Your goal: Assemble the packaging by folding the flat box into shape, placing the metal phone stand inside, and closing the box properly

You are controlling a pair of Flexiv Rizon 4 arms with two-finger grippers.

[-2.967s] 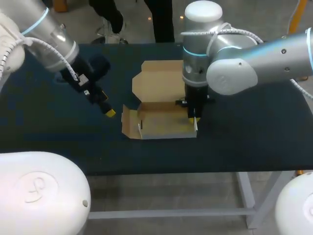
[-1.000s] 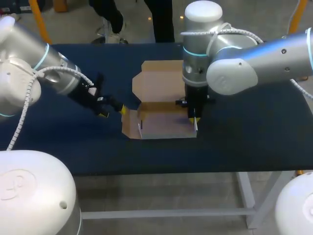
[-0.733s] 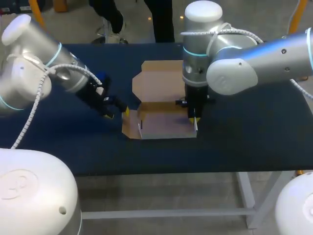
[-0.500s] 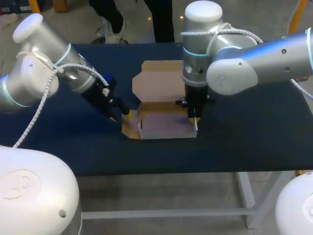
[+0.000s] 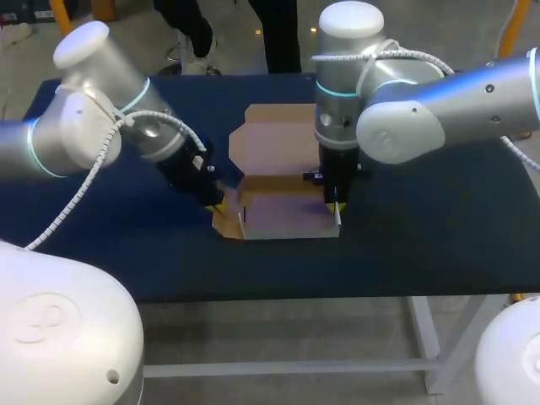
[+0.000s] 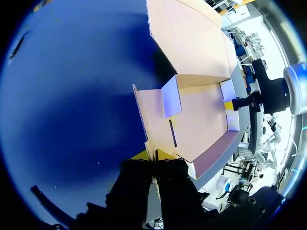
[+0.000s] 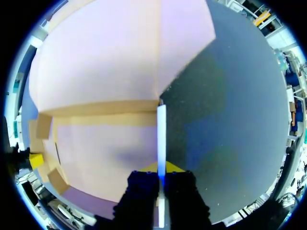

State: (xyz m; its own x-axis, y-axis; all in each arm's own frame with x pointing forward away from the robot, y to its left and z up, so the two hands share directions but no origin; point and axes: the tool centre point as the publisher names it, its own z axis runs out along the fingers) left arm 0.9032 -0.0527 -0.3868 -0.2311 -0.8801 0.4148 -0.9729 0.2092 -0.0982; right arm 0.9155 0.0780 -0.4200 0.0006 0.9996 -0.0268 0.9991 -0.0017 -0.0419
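Observation:
A brown cardboard box (image 5: 283, 213) lies partly folded at the table's middle, its lid (image 5: 274, 139) flat behind it. My left gripper (image 5: 218, 201) is at the box's left side flap. In the left wrist view the gripper (image 6: 153, 155) is shut on that flap's (image 6: 146, 120) thin edge. My right gripper (image 5: 335, 205) stands upright over the box's right side wall. In the right wrist view it (image 7: 161, 168) is shut on the wall (image 7: 161, 124), with the box floor (image 7: 105, 143) beside it. No metal phone stand shows in any view.
The dark blue table (image 5: 439, 228) runs on to both sides of the box and in front of it. My right arm's big elbow (image 5: 396, 126) hangs over the table's back right.
My left arm has swung in from the left to the box's left flap, and its fingers have closed on the flap's edge. The right arm and the box have stayed put.

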